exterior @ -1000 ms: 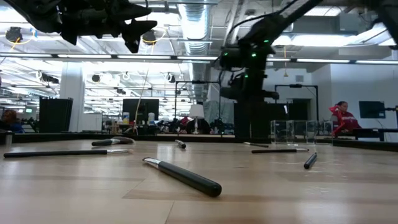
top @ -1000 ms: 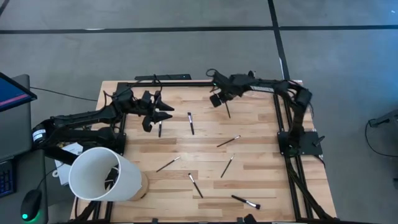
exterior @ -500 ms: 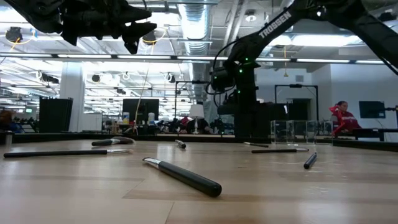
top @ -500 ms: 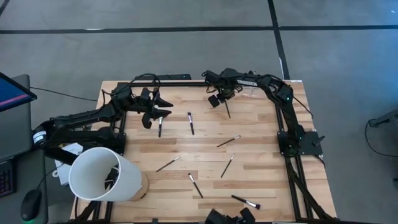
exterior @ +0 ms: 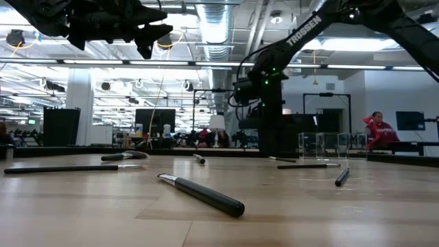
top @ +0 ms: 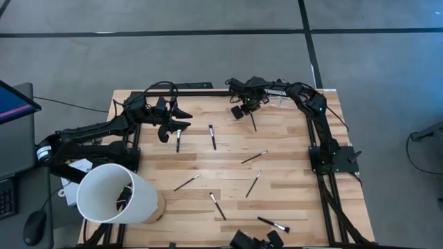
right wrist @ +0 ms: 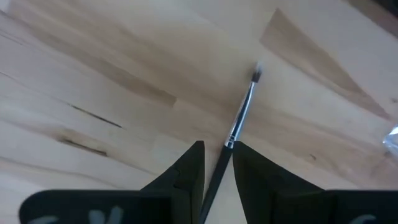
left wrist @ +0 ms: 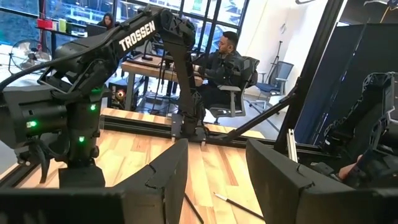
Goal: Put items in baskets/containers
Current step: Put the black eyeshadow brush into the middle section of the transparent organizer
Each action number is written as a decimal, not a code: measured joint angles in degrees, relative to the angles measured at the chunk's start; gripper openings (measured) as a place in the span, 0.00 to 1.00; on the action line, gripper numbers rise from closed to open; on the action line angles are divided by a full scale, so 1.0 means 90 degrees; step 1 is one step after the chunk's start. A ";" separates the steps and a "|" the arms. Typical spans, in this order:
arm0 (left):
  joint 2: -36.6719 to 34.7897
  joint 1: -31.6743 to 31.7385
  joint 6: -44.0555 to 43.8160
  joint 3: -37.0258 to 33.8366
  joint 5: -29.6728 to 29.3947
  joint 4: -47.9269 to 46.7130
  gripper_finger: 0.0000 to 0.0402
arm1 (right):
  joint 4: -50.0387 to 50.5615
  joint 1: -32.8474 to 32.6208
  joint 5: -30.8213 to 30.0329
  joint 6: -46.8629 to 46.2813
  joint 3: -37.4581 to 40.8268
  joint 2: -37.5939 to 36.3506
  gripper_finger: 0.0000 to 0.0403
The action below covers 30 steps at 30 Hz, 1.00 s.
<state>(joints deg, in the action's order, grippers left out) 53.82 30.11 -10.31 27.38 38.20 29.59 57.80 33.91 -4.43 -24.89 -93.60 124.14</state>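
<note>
My right gripper (top: pixel 240 110) hangs over the back middle of the table, part open over the dark handle of a thin makeup brush (right wrist: pixel 241 115) that lies flat on the wood below; the same brush (top: pixel 253 123) shows in the high view. Other brushes lie loose on the table: one (top: pixel 178 140) under my left gripper, one (top: pixel 212 136) beside it, and several nearer the front (top: pixel 252 185). My left gripper (top: pixel 173 119) hovers at the back left, open and empty (left wrist: pixel 217 155). The clear holder (exterior: pixel 322 145) stands at the table's back right.
A big white tub (top: pixel 114 194) lies at the front left corner. Black frame rails run along the table's back and right edges (top: pixel 320 159). People sit at desks (left wrist: pixel 224 62) in the room beyond the table.
The right arm has lowered its gripper toward the brush. The left gripper shifted a little toward the back.
</note>
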 joint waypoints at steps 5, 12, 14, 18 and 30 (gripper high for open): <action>0.0000 0.0000 0.0000 0.0000 0.0000 0.0002 0.40 | -0.0150 0.0037 0.0007 -0.0016 0.0145 0.0000 0.19; 0.0000 0.0000 0.0000 0.0000 0.0000 0.0002 0.40 | -0.0234 0.0124 0.0078 -0.0070 0.0325 0.0000 0.19; 0.0000 0.0000 0.0000 0.0000 0.0000 0.0002 0.40 | -0.0255 0.0124 0.0090 -0.0070 0.0325 0.0000 0.19; 0.0000 0.0000 0.0000 0.0000 0.0000 0.0003 0.40 | -0.0264 0.0165 0.0226 -0.0092 0.0326 0.0029 0.18; -0.0001 -0.0002 0.0000 0.0000 0.0002 0.0004 0.40 | -0.0117 0.0189 0.0333 -0.0096 0.0276 0.0313 0.02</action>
<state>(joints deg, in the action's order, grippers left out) 53.81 30.09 -10.31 27.38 38.22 29.63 56.75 35.62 -1.43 -25.76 -91.11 126.96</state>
